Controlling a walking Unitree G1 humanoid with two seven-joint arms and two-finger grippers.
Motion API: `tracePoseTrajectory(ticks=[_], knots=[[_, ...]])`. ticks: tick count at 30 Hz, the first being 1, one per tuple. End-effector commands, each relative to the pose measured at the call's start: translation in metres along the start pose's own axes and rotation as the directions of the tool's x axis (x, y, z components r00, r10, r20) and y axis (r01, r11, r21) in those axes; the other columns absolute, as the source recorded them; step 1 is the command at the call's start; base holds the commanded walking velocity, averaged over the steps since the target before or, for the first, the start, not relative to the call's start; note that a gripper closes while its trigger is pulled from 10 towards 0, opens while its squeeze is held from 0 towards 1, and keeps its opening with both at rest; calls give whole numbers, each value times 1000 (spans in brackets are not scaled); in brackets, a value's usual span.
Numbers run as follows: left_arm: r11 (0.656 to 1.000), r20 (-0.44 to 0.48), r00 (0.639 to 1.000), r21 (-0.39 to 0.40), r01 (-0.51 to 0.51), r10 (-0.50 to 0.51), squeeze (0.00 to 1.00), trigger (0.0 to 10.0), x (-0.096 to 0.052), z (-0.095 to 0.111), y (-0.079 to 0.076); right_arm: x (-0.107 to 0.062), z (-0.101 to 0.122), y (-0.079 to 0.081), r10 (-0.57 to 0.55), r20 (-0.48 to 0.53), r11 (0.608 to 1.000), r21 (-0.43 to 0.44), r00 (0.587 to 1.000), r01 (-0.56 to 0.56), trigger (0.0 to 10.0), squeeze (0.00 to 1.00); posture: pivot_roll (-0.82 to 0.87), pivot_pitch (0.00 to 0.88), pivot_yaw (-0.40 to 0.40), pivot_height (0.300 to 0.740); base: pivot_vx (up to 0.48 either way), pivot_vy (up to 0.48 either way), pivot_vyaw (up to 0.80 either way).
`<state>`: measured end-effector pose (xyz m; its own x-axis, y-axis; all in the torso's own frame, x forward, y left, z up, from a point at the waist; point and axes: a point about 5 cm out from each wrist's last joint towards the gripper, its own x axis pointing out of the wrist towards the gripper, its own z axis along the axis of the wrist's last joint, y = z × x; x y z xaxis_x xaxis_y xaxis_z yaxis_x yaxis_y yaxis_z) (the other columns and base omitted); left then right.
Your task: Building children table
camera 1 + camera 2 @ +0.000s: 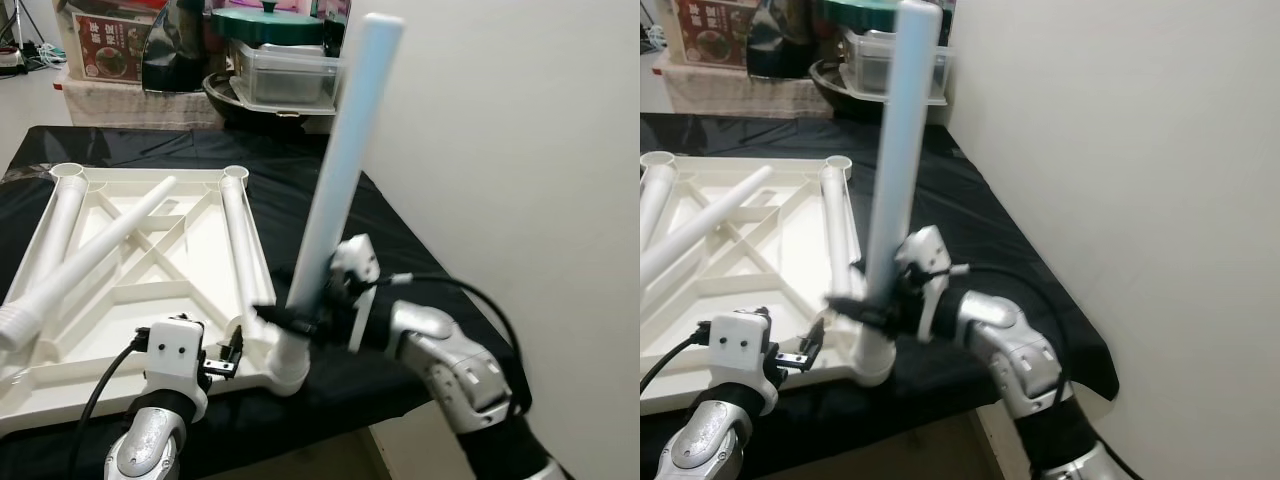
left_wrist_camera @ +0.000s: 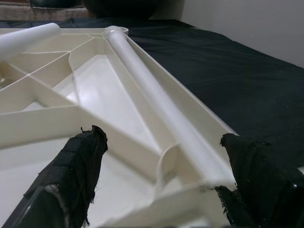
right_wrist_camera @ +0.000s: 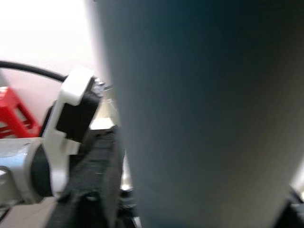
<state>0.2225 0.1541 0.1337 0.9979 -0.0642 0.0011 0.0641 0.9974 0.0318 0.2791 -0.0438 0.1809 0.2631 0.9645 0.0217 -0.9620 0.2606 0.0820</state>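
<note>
One leg [image 1: 340,160] pinched upright in right gripper [image 1: 292,318], foot at corner socket [image 1: 288,368] below it; left gripper [image 1: 232,355], fingers spread, should steady tabletop [image 1: 150,290] alongside.

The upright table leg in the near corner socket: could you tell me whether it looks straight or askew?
Askew. The upright leg, gripped low by the right pincer, leans away from vertical, its top tilting to the robot's right of the corner socket of the upturned tabletop. The left pincer hovers above the tabletop's edge, open.
</note>
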Motion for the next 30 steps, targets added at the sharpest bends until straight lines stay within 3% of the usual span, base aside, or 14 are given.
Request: tracePoseTrajectory(ticks=[1,4,6,8,9,10,13,17,18,21,22,25,26,30], knots=[[1000,-5,1000,7,-4,4,0,10000,-1,-2,0,3,-13,-8,-76,-50,997,24,996,77,0,0,195,0,-193,740,0,0,0],[1000,-5,1000,8,-4,4,0,10000,-1,-2,0,3,-19,-29,-270,-90,961,45,959,275,0,0,193,0,-192,740,0,0,0],[1000,-6,1000,9,-4,4,0,10000,-1,-2,1,-3,-24,-53,-503,-124,855,75,855,514,0,0,188,0,-190,740,0,0,0],[1000,-8,1000,10,-2,2,0,10000,-2,-2,1,-34,-38,-85,-843,-202,487,107,498,867,0,0,185,0,-185,740,0,0,0],[1000,-8,1000,10,-2,2,0,10000,-2,-2,1,-34,-38,-85,-843,-202,487,107,498,867,0,0,185,0,-185,740,0,0,0],[1000,-9,1000,10,-1,1,0,10000,-2,-2,1,-50,-44,-91,-916,-224,316,113,334,942,0,0,185,0,-185,740,0,0,0],[1000,-9,1000,10,-1,1,0,10000,-2,-2,1,-50,-44,-91,-916,-224,316,113,334,942,0,0,185,0,-185,740,0,0,0],[1000,-10,1000,12,-1,1,0,10000,-2,-3,1,-26,-45,-68,-866,-219,435,115,450,893,0,0,186,0,-182,740,0,0,0],[1000,-10,1000,12,-1,1,0,10000,-2,-3,0,-20,-39,-63,-851,-178,477,133,494,869,10000,0,184,0,-182,740,0,0,0],[1000,-9,1000,11,-1,1,0,10000,-1,-3,0,-14,-23,-61,-821,-78,545,189,565,817,10000,98,184,0,-182,740,0,0,0],[1000,-9,1000,10,1,0,0,10000,-1,-3,0,-9,-14,-59,-763,-39,624,212,645,752,10000,1000,179,0,-180,740,0,0,0],[1000,-9,1000,10,2,-1,0,10000,-1,-3,0,-6,-11,-58,-728,-26,664,224,685,714,10000,1000,179,0,-180,740,0,0,0],[1000,-8,1000,9,3,-3,0,10000,-1,-2,0,-3,-7,-55,-683,-6,711,221,730,667,10000,243,179,0,-180,740,0,0,0],[1000,-7,1000,9,4,-4,0,10000,0,-2,-1,1,-1,-50,-614,29,774,216,789,595,10000,0,176,0,-181,740,0,0,0]])
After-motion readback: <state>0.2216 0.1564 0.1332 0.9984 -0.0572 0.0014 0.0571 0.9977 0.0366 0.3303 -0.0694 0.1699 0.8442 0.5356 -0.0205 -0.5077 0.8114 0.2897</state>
